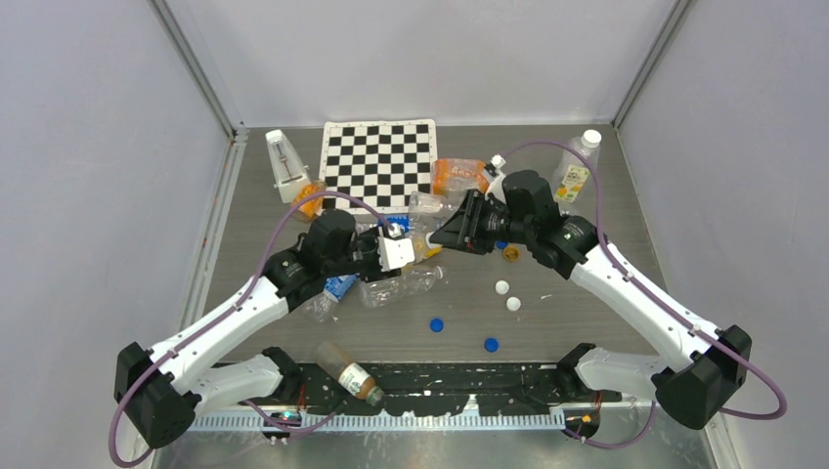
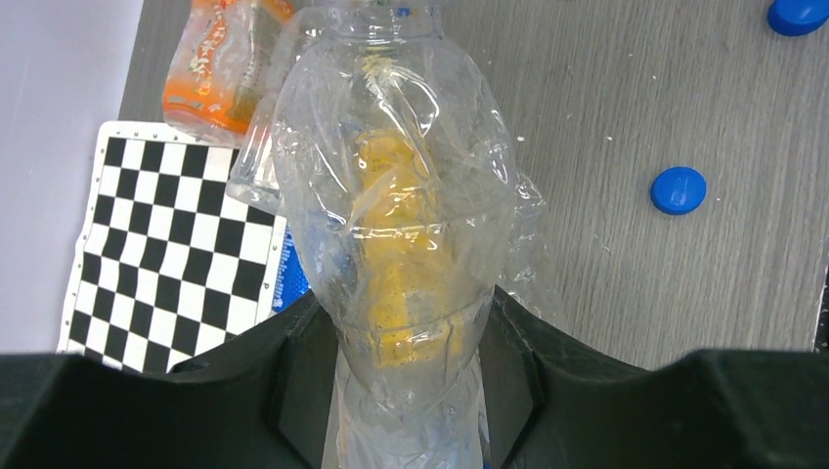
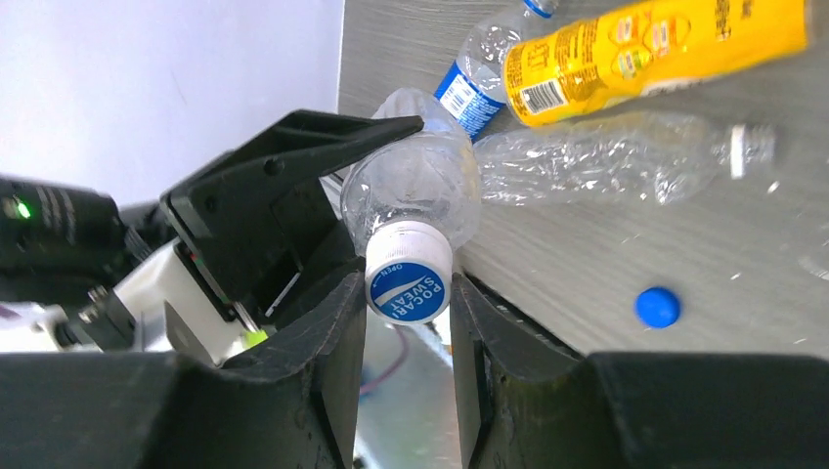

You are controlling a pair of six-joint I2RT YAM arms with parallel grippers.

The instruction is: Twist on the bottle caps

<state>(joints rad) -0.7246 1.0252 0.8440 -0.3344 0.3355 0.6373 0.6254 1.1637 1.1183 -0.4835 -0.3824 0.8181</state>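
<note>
My left gripper [image 2: 411,391] is shut on the lower body of a clear crumpled bottle [image 2: 401,195] and holds it off the table; it also shows in the top view [image 1: 406,250]. My right gripper [image 3: 406,293] is shut on a white cap with a blue label [image 3: 409,278] that sits on this bottle's neck [image 3: 415,186]. In the top view the right gripper [image 1: 442,237] meets the left one mid-table. Loose caps lie on the table: three blue [image 1: 436,324] [image 1: 491,344], two white [image 1: 501,287] [image 1: 513,304] and an orange one [image 1: 510,253].
A checkerboard [image 1: 379,161], a white metronome-like object [image 1: 285,166], an orange bottle [image 1: 458,176] and a white-capped bottle [image 1: 577,171] stand at the back. Crumpled clear bottles [image 1: 401,285] lie under the left gripper. A brown bottle [image 1: 349,371] lies at the front.
</note>
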